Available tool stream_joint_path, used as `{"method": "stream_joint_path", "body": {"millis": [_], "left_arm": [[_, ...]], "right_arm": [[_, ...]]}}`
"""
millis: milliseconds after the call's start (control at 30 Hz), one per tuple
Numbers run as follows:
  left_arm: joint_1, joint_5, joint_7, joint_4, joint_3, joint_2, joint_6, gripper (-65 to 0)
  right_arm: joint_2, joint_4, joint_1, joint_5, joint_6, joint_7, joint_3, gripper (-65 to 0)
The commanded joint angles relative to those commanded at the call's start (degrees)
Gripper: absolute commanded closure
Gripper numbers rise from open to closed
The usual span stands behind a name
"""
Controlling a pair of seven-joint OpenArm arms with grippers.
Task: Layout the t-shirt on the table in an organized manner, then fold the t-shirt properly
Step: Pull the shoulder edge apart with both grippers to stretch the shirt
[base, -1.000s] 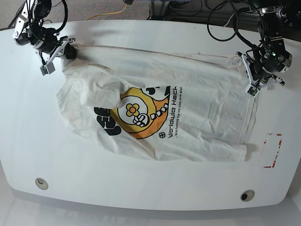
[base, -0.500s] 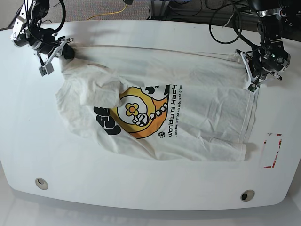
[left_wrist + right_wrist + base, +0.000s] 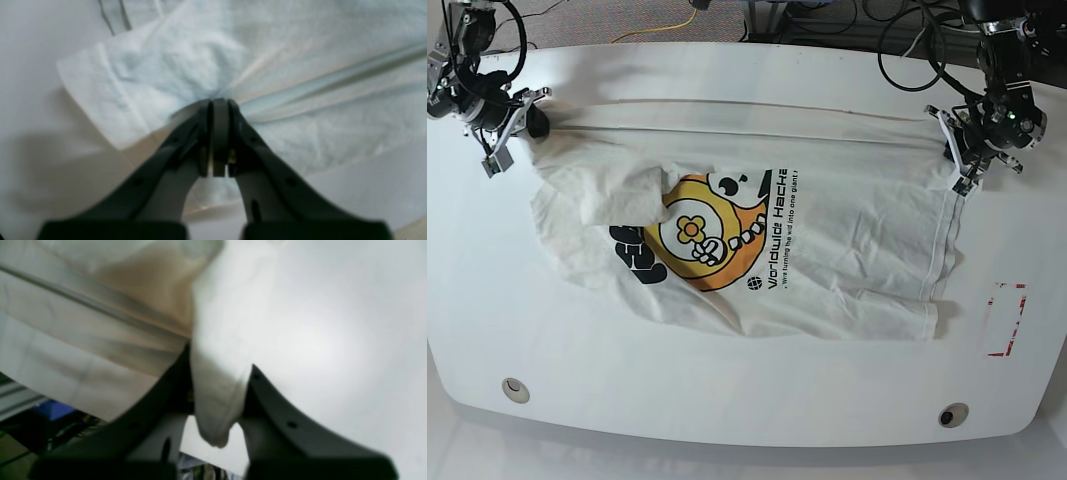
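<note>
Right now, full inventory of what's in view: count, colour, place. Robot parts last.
t-shirt: 1, white with yellow-orange graphic and black lettering, spread across the table's middle, top edge stretched between the two grippers, part of the print covered by a fold of cloth
table: 1, glossy white, fills the base view
grommet holes: 2, round, near the front edge, one at each end
red rectangle mark: 1, red outline, on the base view's right, beside the shirt
cables: several, black, plus one yellow, behind the far edge
left gripper: 1, black and white, shut on the shirt's corner
right gripper: 1, black and white, shut on the shirt's opposite end
</note>
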Motion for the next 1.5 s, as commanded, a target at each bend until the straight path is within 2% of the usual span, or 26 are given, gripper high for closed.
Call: {"method": "stream_joint_path", "body": {"millis": [100,267,400,600,733,833,933,1033,1367,1433,1467,1500], "left_arm": [[0.1,0.0,0.1,0.0,0.0,-0.1,0.0,0.0],[0.1,0.0,0.2,0.1,0.0,-0.1,0.0,0.0],[0.2,-0.1,0.3,0.1,0.0,-0.1,0.0,0.0],[0.9,-0.1,0.6,2.9,-0.1,-0.1,0.0,0.0],[1.9,-0.1,2.9,6.6,-0.1,-0.1,0.0,-1.1],[2.1,-0.1,4.7,9.8,-0.1,-0.1,0.0,-6.4],[2.1,-0.1,7.6,12.0,-0.1,-0.1,0.0,-11.4],[2.1,-0.1,9.6,13.5,-0.2,-0.1,0.0,-13.1],[2.0,-0.2,10.5,14.6,-0.3,-0.2,0.0,-13.2],[2.0,-0.2,10.5,14.6,-0.3,-1.0,0.0,-13.2],[2.0,-0.2,10.5,14.6,-0.3,-1.3,0.0,-13.2],[2.0,-0.2,10.5,14.6,-0.3,-1.5,0.0,-13.2]], "right_arm": [[1.6,0.0,-0.2,0.0,0.0,0.0,-2.9,-0.2],[1.7,0.1,-1.8,0.0,0.0,0.1,-5.9,-3.5],[1.5,0.1,-2.1,0.0,0.0,0.2,-7.4,-12.8],[1.4,0.1,-3.9,-0.1,0.0,0.3,-8.0,-31.1],[1.7,0.2,-4.1,-0.1,0.0,0.3,-8.0,-36.1],[2.0,0.2,-4.1,-0.1,0.0,0.3,-8.0,-38.5],[4.0,0.1,-4.1,-0.1,0.0,0.3,-8.1,-39.5],[4.7,0.1,-4.1,-0.1,0.0,0.3,-8.1,-39.3],[6.8,0.0,-4.0,-0.2,0.0,0.7,-8.3,-37.9],[6.9,0.0,-4.1,-0.2,0.0,1.7,-8.4,-33.1],[6.9,-0.1,-4.2,-0.2,0.0,2.1,-8.4,-28.9],[6.9,-0.3,-4.2,-0.2,0.0,2.4,-8.4,-21.9]]}}
